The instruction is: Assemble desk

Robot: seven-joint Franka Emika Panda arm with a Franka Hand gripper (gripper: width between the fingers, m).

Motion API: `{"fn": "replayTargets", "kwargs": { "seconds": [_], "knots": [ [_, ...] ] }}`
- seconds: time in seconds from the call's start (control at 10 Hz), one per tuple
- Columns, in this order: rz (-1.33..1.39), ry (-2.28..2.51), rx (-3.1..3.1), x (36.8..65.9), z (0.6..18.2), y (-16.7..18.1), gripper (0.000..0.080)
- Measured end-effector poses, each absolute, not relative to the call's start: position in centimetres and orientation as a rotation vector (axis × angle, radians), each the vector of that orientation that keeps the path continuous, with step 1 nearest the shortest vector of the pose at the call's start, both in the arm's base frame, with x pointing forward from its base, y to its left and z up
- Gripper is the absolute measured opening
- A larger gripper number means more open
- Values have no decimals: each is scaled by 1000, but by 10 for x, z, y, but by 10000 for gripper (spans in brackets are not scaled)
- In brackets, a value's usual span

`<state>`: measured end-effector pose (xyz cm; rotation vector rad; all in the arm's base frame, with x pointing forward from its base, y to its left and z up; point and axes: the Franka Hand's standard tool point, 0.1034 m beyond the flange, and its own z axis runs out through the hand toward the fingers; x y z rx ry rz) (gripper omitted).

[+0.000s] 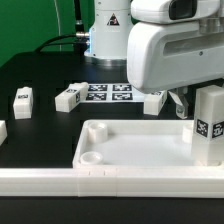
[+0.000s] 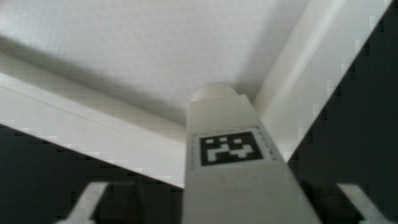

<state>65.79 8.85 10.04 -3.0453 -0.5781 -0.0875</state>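
At the exterior view's left edge we saw a white piece [image 1: 2, 130] cut off by the frame, too little of it showing to name. Beyond it lay the first leg [image 1: 22, 98] and, to its right, the second leg [image 1: 68, 97], just beside the marker board [image 1: 105, 93]. The third leg [image 1: 153, 102] lay at the board's right end. The desk top [image 1: 85, 140] sat in the near middle, behind the long rail [image 1: 40, 182]. The fourth leg [image 1: 209, 120] stood upright at the top's right side, partly cut off by the frame's right edge. The gripper [image 2: 222, 200] straddled this leg, jaws apart, with dark gaps between it and the fingers [image 2: 86, 202]. We counted four legs, one top, one rail.
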Motion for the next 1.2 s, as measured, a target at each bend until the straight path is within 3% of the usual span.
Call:
{"fn": "replayTargets", "kwargs": {
  "seconds": [0.1,0.6,1.2],
  "knots": [
    [-87,-578,-3045,658,100,88,316],
    [-81,-270,-3081,658,100,89,288],
    [-61,598,-3020,656,99,91,290]
  ]
}}
